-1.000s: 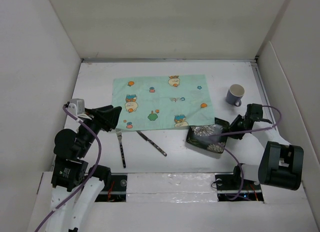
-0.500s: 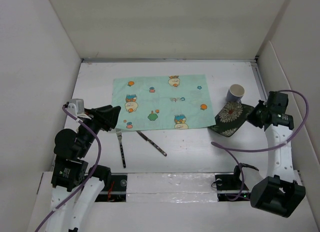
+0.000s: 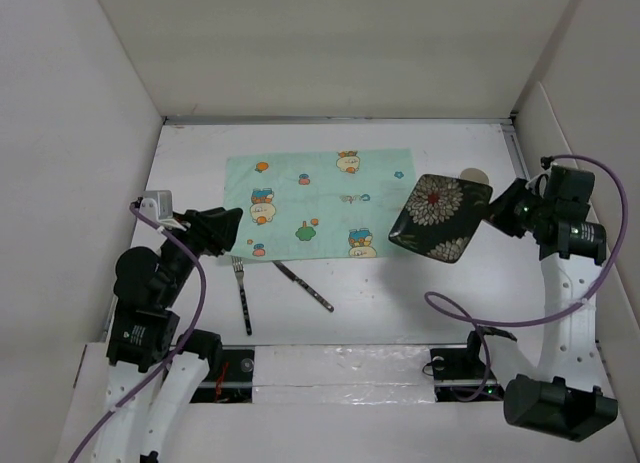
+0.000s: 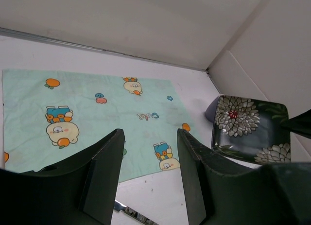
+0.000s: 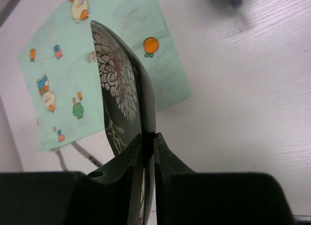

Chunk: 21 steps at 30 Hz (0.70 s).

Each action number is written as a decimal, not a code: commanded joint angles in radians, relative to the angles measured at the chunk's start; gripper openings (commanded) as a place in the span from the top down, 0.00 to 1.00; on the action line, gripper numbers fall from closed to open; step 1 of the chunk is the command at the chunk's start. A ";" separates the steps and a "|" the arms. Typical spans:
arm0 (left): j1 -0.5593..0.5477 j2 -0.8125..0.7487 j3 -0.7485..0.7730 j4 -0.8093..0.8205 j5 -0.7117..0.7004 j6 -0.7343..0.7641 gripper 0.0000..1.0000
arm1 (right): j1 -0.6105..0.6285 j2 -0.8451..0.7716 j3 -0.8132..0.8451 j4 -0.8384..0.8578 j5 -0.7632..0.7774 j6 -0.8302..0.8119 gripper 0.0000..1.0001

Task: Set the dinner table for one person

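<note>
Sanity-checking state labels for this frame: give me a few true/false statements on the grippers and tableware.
1. The right gripper is shut on the floral plate. True.
2. The floral plate lies flat on the placemat. False: it is held tilted by its rim.
3. The left gripper holds the fork. False: it is open and empty; the fork lies on the dinner table.
4. The fork lies left of the knife. True.

left gripper (image 4: 149, 137) partly open up front, mint cartoon placemat (image 4: 87, 113) lying flat on the white dinner table (image 4: 160, 196), dark floral plate (image 4: 243, 128) tilted up at the right, sliver of cutlery (image 4: 129, 211) poking in down low
</note>
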 commanded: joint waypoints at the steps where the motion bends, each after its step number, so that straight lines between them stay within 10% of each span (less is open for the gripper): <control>1: 0.007 0.019 -0.007 0.053 0.004 -0.010 0.56 | 0.013 -0.018 0.166 0.071 -0.111 0.017 1.00; 10: 0.007 0.033 -0.021 0.042 -0.038 -0.013 0.54 | 0.252 0.084 0.058 0.444 -0.314 0.143 1.00; 21: 0.007 0.117 0.019 0.004 -0.095 0.001 0.52 | 0.473 0.575 0.070 1.113 -0.428 0.321 1.00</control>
